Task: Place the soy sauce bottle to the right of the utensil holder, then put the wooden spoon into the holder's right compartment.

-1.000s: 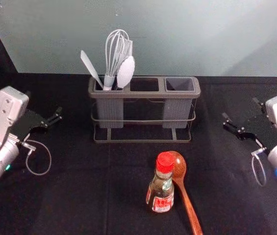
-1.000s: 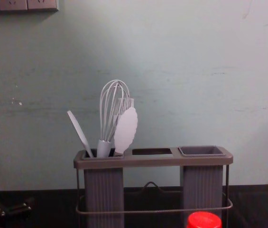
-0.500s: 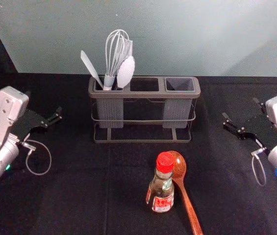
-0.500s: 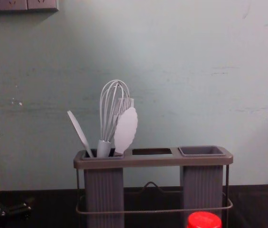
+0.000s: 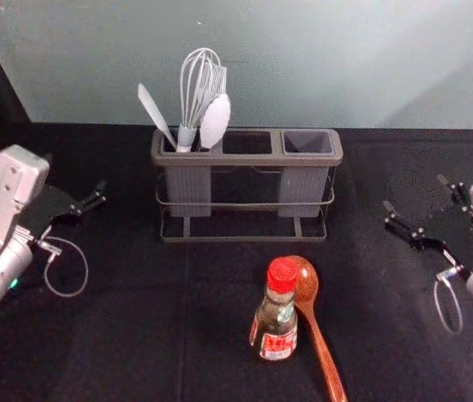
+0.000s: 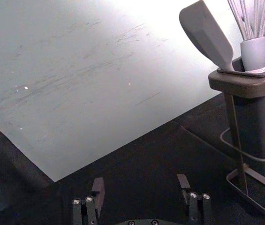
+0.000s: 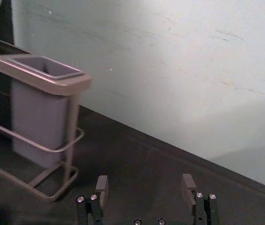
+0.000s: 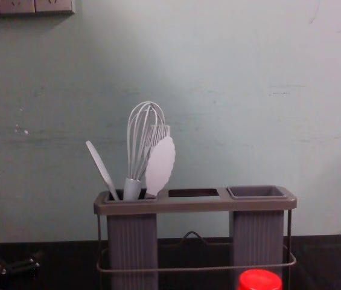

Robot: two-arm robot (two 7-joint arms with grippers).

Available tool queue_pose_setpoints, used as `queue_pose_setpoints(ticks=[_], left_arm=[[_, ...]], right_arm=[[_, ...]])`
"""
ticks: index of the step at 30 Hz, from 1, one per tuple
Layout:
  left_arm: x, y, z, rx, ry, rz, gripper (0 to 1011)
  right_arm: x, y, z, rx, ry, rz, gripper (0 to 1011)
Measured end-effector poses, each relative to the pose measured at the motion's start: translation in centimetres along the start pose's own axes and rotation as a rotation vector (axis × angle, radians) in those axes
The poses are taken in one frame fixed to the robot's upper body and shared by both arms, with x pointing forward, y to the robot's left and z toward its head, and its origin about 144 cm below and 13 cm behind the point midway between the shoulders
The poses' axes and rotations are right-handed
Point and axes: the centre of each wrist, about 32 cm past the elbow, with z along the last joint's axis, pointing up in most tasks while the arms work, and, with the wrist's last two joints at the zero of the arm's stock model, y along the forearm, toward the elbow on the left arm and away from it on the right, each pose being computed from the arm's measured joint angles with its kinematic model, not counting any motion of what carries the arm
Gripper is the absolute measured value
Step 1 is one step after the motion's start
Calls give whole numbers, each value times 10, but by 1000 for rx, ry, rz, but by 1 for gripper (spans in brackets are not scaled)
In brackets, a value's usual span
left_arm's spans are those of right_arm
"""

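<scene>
Flanking holder [image 5: 244, 161]: right pincer [image 5: 415, 192], left pincer [image 5: 74, 172] (both gaping wide).

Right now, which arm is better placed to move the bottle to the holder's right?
Probably the right: its open tool looks nearer the bottle and sits right of the holder, the goal side.

Soy sauce bottle [image 5: 275, 333]: red cap, dark body, red-and-white label, upright, left of the right gripper [image 5: 416, 192] and nearer the robot. Wooden spoon [image 5: 316, 333]: reddish-brown, lying down, between bottle and that claw's side, bowl end away from robot, handle toward it. Utensil holder [image 5: 247, 160]: gray-brown rim, wire frame, upright, left of same claw, well apart.
</scene>
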Motion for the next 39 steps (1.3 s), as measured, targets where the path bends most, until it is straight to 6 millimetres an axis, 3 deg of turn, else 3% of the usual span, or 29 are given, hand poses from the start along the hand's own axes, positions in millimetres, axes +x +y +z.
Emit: queue_pose_setpoints(ticks=[20,39], left_arm=[[0,0,0,0,0,0,1011],[0,0,0,0,0,0,1011]], right_arm=[[-29,-72,22,85,116,174,1002],[-51,-93,34,146,227,405,1002]])
